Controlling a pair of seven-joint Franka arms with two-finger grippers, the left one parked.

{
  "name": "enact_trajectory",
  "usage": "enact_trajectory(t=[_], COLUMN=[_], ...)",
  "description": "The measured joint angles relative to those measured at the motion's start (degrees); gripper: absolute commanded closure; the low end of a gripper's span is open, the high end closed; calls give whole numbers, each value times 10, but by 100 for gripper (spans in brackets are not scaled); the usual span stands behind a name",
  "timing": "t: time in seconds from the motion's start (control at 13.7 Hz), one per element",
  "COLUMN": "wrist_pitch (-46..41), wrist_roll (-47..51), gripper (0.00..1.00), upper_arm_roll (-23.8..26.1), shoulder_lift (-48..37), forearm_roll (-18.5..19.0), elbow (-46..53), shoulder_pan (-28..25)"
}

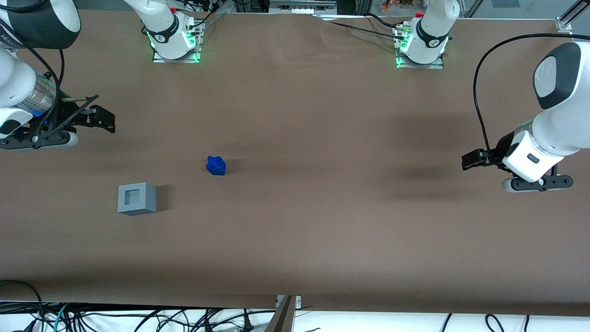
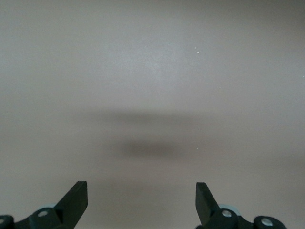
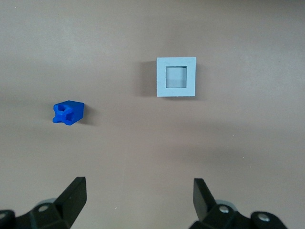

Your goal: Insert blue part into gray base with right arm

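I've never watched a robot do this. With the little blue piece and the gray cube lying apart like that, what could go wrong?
The blue part is small and knobbly, so the open tool, hovering away from both pieces, might pinch it crookedly or knock it aside. The gray base stands loose on the table, so a crooked push could shove it. Its square recess looks snug, so a tilted part may jam.

I'm working in a robotics lab: a brown-covered tabletop (image 1: 322,230), arm bases (image 1: 174,37) bolted down and glowing green, loose cables (image 1: 138,318) along its edge nearest the front camera, aluminium framing (image 1: 569,18) at one corner.
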State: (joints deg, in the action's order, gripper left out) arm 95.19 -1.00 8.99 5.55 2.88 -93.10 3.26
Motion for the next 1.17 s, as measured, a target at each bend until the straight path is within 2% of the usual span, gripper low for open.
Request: enact_trajectory(t=[0.95, 1.17], wrist_pitch=[0, 37], wrist_roll=[5, 85], gripper=[1, 1], upper_arm_roll=[5, 31], shoulder_lift=[2, 27], forearm_roll=[-1, -6], elbow=[0, -7], shoulder_pan=[0, -4])
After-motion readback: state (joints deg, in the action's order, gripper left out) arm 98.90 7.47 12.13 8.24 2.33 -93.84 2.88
